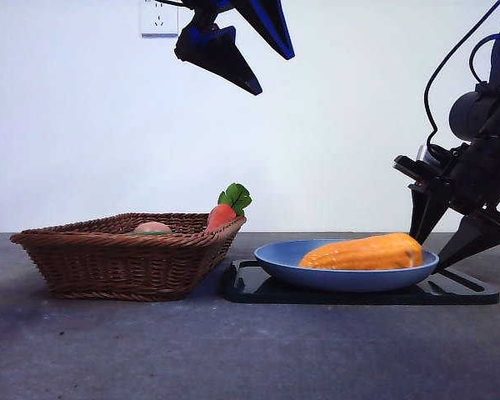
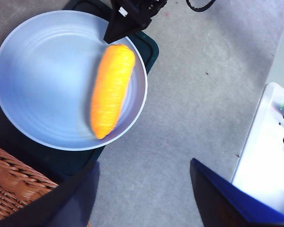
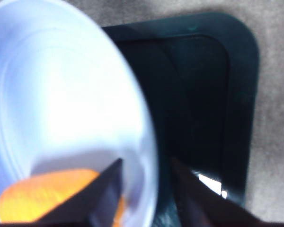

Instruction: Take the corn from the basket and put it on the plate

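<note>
The orange-yellow corn [image 1: 362, 252] lies on its side in the light-blue plate [image 1: 317, 268], touched by neither gripper. My right gripper [image 1: 431, 248] is low at the plate's right edge and open; in the right wrist view its jaws straddle the plate's rim [image 3: 149, 142], with the corn [image 3: 47, 194] just beside one jaw. My left gripper [image 1: 275, 75] hangs high above the table, open and empty. Its wrist view looks down on the corn [image 2: 111, 90] in the plate [image 2: 42, 71]. The brown wicker basket [image 1: 125, 254] stands left of the plate.
The plate rests on a flat black tray [image 1: 458, 293]. In the basket are a red-orange carrot with green leaves [image 1: 223, 213] and a pinkish round item [image 1: 152, 227]. A white box [image 2: 270, 156] sits at the table's edge.
</note>
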